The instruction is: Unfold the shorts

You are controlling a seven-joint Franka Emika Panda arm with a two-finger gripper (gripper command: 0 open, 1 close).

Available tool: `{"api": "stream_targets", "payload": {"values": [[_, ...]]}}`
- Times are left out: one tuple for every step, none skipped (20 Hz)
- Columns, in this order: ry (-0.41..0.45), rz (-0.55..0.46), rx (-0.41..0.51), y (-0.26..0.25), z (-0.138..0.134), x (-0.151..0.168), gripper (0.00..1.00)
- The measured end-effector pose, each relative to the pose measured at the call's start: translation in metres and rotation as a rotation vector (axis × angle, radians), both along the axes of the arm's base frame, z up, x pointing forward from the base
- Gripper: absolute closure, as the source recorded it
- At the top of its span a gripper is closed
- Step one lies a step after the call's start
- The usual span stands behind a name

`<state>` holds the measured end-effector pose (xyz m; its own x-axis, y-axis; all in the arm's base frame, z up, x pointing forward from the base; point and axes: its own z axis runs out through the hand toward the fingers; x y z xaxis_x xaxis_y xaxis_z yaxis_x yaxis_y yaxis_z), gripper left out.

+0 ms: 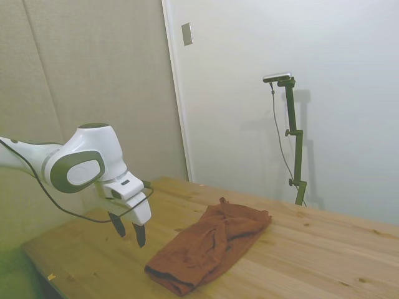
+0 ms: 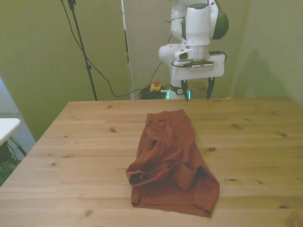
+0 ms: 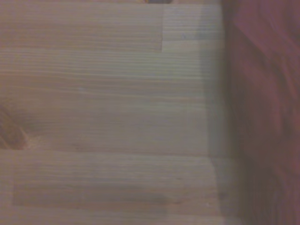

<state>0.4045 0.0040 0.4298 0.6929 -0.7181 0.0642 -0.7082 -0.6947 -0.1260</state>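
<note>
The rust-brown shorts (image 1: 212,243) (image 2: 168,158) lie folded in a long rumpled strip on the wooden table (image 2: 85,142), running from near the table's far edge toward its near edge in the front view. My gripper (image 1: 128,230) (image 2: 197,91) hangs open above the table, a short way beyond the strip's far end and apart from the cloth. Nothing sits between its fingers. The wrist view shows blurred bare planks with an edge of the shorts (image 3: 267,108) along one side.
A red and yellow button box (image 2: 155,86) sits on the floor behind the table's far edge. A white surface (image 2: 7,127) pokes in at the front view's left.
</note>
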Motion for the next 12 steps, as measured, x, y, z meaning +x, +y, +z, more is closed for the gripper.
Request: {"api": "stream_targets", "payload": {"values": [[0.001, 0.000, -0.001, 0.000, 0.000, 0.001, 0.00], [0.008, -0.003, -0.010, 0.000, -0.002, 0.000, 0.00], [0.014, -0.006, -0.019, -0.002, -0.002, 0.000, 0.00], [0.011, -0.021, -0.030, -0.008, 0.002, 0.002, 0.00], [0.004, -0.045, -0.036, -0.018, 0.009, 0.005, 0.00], [-0.006, -0.080, -0.036, -0.035, 0.018, 0.010, 0.00], [-0.012, -0.115, -0.032, -0.055, 0.028, 0.014, 0.00], [-0.007, -0.144, -0.023, -0.078, 0.034, 0.019, 0.00], [0.010, -0.166, -0.008, -0.101, 0.036, 0.022, 0.00], [0.028, -0.184, 0.011, -0.124, 0.036, 0.025, 0.00], [0.046, -0.207, 0.041, -0.148, 0.034, 0.028, 0.00], [0.063, -0.228, 0.079, -0.174, 0.030, 0.031, 0.00]]}}
